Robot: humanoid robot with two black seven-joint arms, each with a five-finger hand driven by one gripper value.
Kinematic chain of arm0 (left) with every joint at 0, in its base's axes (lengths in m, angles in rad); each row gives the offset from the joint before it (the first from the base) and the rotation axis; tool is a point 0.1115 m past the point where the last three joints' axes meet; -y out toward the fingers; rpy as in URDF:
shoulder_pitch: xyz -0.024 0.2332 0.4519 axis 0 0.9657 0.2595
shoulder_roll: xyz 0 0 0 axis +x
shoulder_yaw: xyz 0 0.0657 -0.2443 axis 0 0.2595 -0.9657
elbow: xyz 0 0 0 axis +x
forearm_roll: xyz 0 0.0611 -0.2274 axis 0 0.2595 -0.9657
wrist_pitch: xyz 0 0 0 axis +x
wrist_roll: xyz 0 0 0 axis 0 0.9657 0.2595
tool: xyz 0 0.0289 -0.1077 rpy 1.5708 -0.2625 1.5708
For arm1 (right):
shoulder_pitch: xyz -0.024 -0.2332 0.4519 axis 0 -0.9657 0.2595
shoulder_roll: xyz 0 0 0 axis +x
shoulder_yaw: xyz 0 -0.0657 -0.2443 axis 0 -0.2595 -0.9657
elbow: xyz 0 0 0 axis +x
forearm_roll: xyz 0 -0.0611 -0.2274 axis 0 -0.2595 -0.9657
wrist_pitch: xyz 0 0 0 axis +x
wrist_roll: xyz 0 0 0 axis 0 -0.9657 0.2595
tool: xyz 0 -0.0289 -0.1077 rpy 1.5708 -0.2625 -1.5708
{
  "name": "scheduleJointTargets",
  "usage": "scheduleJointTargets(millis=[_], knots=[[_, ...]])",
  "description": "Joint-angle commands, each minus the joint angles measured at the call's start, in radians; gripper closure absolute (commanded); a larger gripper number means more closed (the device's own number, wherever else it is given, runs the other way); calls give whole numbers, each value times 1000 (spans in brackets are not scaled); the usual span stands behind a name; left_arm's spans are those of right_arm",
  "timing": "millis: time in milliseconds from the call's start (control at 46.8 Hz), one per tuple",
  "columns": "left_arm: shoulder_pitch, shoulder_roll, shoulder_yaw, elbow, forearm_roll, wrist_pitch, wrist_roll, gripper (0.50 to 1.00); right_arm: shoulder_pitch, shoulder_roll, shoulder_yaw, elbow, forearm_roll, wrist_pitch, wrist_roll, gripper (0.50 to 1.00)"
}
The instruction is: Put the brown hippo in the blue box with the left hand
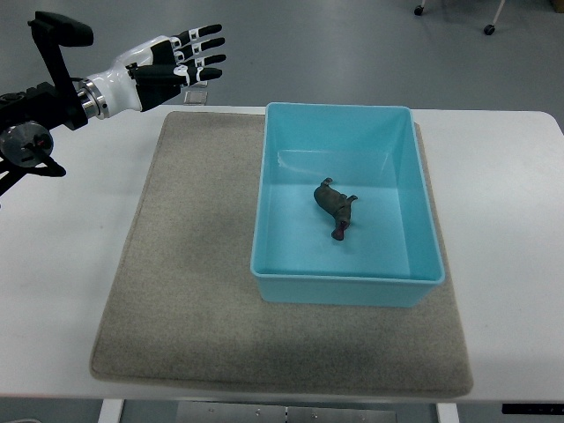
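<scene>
The brown hippo (336,207) lies inside the blue box (348,280) on the desk's grey mat (185,291), while the left hand (181,60) hovers beyond the far-left corner, fingers extended and empty, the task apparently complete, only resting the arm left.

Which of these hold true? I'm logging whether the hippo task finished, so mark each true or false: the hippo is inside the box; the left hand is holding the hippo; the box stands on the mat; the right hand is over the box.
1. The brown hippo lies inside the blue box. True.
2. The left hand is holding the hippo. False: it is open and empty, up at the far left, apart from the box.
3. The box stands on the grey mat. True.
4. The right hand is over the box. False: no right hand is in view.
</scene>
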Motion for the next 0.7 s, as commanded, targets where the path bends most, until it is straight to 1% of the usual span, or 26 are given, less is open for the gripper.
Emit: scheduleJointTargets(millis=[0, 107, 235, 342, 513, 683], knots=[[45, -4, -78, 17, -9, -32, 61, 500, 0, 0, 0, 0, 0, 0, 0, 564], [82, -7, -135, 46, -42, -51, 122, 500, 1, 0, 0, 0, 0, 0, 0, 564], [119, -15, -190, 95, -115, -51, 199, 500, 0, 0, 0, 0, 0, 0, 0, 564], [131, -27, -225, 121, -130, -51, 242, 500, 0, 0, 0, 0, 0, 0, 0, 564], [175, -85, -316, 178, -115, -51, 282, 500, 0, 0, 0, 0, 0, 0, 0, 564], [185, -114, -367, 193, -130, -51, 279, 500, 0, 0, 0, 0, 0, 0, 0, 564]])
